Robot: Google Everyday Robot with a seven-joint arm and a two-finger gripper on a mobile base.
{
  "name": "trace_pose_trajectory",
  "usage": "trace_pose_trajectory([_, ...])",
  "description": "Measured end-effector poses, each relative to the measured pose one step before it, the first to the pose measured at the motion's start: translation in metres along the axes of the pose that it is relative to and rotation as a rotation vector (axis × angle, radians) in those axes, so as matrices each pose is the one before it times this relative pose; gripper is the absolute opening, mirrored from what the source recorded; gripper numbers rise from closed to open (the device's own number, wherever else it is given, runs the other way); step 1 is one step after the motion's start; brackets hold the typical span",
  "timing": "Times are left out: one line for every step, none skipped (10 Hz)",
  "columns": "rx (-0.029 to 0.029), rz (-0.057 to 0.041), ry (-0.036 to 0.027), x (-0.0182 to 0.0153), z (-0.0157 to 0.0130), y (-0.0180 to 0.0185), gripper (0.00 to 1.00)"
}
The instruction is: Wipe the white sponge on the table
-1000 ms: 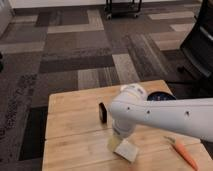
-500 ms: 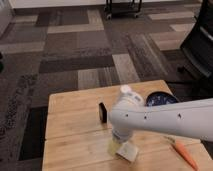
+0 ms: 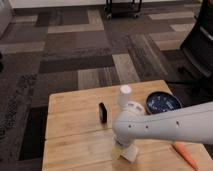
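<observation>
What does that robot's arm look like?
A thick, smooth white arm with a rounded joint and small dark dots along its shell; no cables show. Its gripper sits low near the front of the table, mostly hidden beneath that joint.

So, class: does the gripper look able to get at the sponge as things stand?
Probably yes: the gripper sits directly over the sponge near the table's front edge, still some way above it; the cup, plate and carrot lie clear of it.
</observation>
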Motion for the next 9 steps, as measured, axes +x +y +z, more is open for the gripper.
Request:
trace_pose_trajectory([-0.00147,-0.00305,0.00701,0.00148,0.00205,0.00114,0.41])
trace_pose_trajectory([-0.00802,-0.00833,0.01295,0.00176,0.00457,0.00352,0.21])
trace_pose_trajectory([-0.00472,-0.00218,0.00433,0.00034,0.00166,0.00167,0.12])
trace_pose_trajectory([-0.00642,-0.00326,0.00472,-0.00015,0.0016,0.00168,0.01])
trace_pose_trajectory([-0.00394,-0.01283,0.00547,-0.00141,-0.00018,0.00229,0.0])
trace_pose_trajectory([-0.00241,-0.02866,-0.00107,-0.00773,-0.00295,0.00478,0.0])
trace_pose_trajectory([-0.00374,-0.0365,-0.01247,-0.01253,-0.00313,0.00595,0.0])
trace_pose_trajectory([-0.00881,-0.04822,-0.01343,-0.01508,-0.00093,0.00687,0.0])
trace_pose_trajectory([-0.01755,-0.03153,-0.01729,-0.01277,0.00451,0.00118,0.0])
